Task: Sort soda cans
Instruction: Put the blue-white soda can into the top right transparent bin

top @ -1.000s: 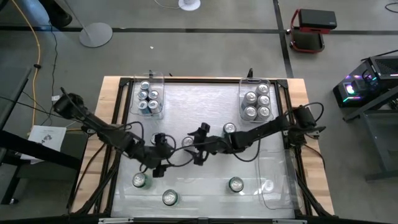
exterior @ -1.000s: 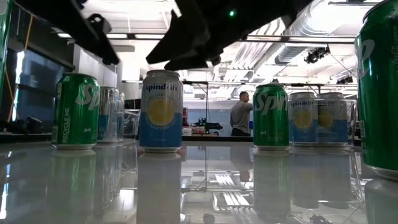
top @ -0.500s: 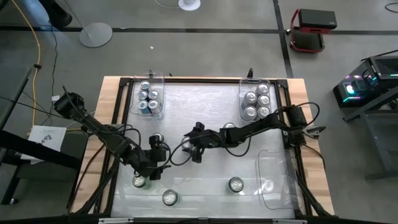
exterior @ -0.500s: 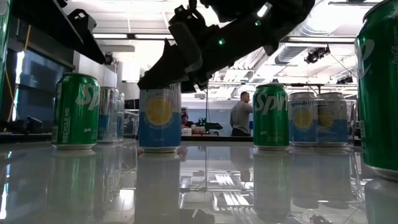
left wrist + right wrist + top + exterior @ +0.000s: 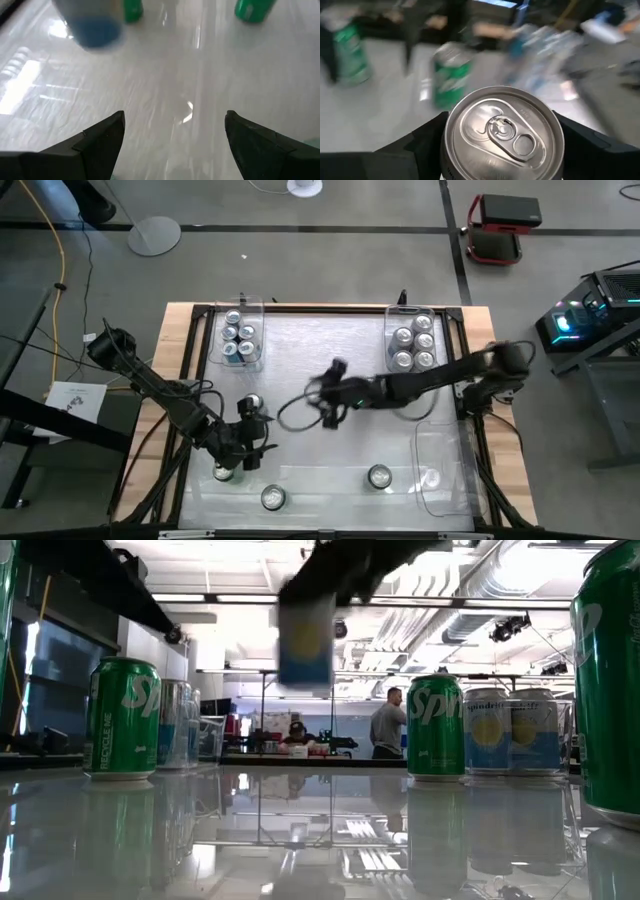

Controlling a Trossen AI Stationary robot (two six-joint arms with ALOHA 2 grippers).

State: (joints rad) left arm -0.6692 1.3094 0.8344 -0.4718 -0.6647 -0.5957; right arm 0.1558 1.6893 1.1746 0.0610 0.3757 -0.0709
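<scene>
So the right gripper [image 5: 333,402] has its two fingers clamped on either side of a blue-and-yellow aluminium soda can [image 5: 306,640], silver lid [image 5: 504,131] sitting right between them, and the can hangs well clear of the tabletop. My guess is it's held upright from the sides so it can go into one of the clear plastic bins [image 5: 239,335] at the far edge without tipping. That bin [image 5: 411,338] on the right side already has cans packed in it.

The left gripper [image 5: 245,442] has its fingers spread wide with nothing between them, only bare table; it hovers just beside a green can [image 5: 223,471], probably lined up for that one.

The table [image 5: 330,350] is glossy and white, mirrors everything. Past it: an open workshop, ceiling ducts, a person standing [image 5: 386,724] far back.
</scene>
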